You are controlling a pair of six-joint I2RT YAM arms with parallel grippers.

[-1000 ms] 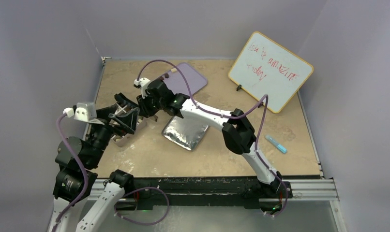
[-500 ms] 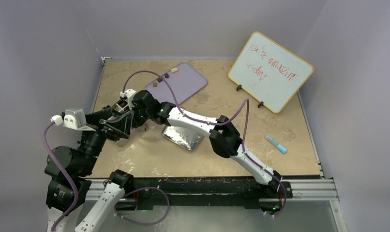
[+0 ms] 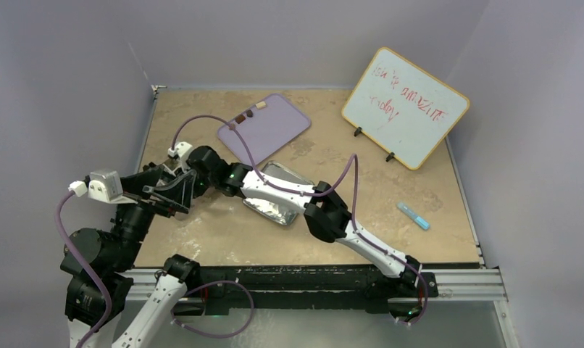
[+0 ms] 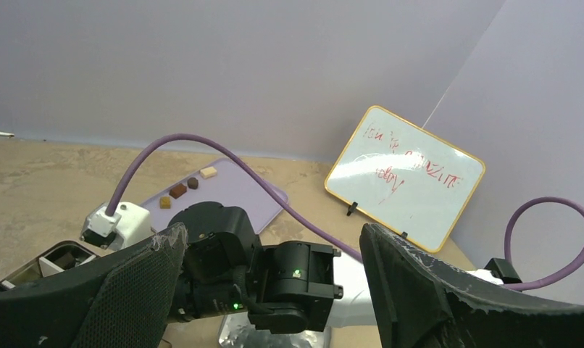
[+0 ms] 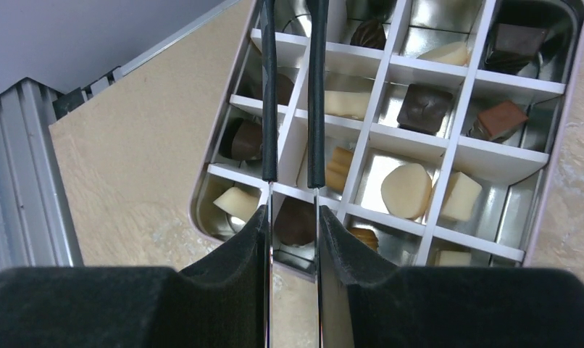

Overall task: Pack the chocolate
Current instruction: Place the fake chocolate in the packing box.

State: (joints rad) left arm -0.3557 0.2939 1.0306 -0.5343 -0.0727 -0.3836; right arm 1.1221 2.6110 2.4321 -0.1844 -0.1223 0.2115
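Currently | chocolate (image 5: 406, 190) in tin (image 5: 200, 190) cells, axes mixed | right tool (image 5: 292, 174) narrow-gapped above

Silver divided tin (image 5: 202, 185) and its chocolate lumps (image 5: 407, 190) mostly hidden under arms overhead, cropped at right-wrist top edge; yellow-framed whiteboard (image 3: 406, 107) writing illegible.

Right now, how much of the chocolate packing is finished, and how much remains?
Done: many cells of the divided tin already hold chocolate. In hand: the right gripper hangs over the tin, jaws narrowly apart; whether they carry a piece I cannot tell. Left: four pieces on the lilac tray.
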